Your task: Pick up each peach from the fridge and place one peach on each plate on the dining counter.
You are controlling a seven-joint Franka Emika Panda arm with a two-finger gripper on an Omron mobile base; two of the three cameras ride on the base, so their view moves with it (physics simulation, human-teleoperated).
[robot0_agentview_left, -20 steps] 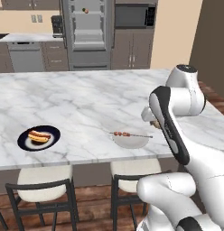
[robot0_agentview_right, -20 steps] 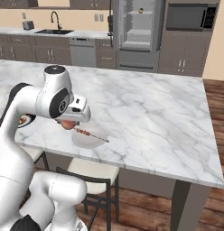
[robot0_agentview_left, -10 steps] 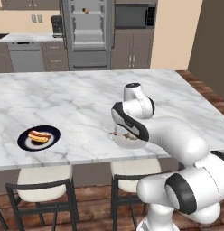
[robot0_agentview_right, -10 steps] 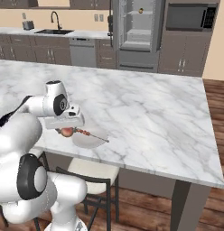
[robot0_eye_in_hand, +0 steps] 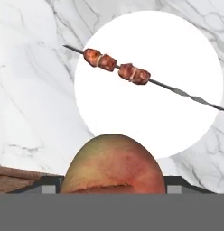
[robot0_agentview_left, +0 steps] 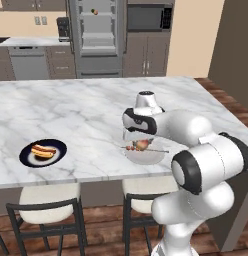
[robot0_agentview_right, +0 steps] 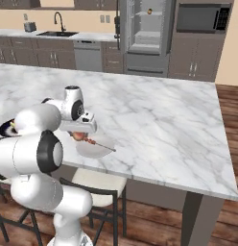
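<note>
Fridge (robot0_agentview_left: 97, 37) sits at the back wall w/ its doors open, pale shelves showing, and one peach (robot0_agentview_left: 95, 11) up on a top shelf, also visible from the right base view (robot0_agentview_right: 149, 10). Microwave (robot0_agentview_left: 148, 17) is built into the brown cabinets just right of it, dishwasher (robot0_agentview_left: 27, 67) to its left.

Dining surface (robot0_agentview_left: 71, 115) takes up most of the middle, white marble w/ grey veins, and two pale-seated stools (robot0_agentview_left: 48, 207) are tucked under its near edge.

The arm folds down low over the near edge of the surface. Its gripper (robot0_agentview_left: 141, 141) is right above a white plate (robot0_agentview_left: 144, 155), which already has a meat skewer (robot0_agentview_left: 146, 148) lying across it. Hand view shows it best: plate (robot0_eye_in_hand: 150, 85) under the hand, skewer (robot0_eye_in_hand: 132, 74) running diagonally over it, and a second peach (robot0_eye_in_hand: 111, 164) grasped btw the fingers at the bottom of the pic, hanging over the plate's near rim. Can't tell if it's touching the plate yet.

Black plate (robot0_agentview_left: 42, 152) sits well apart to the left on the same surface, w/ a hot dog (robot0_agentview_left: 43, 149) on it.
</note>
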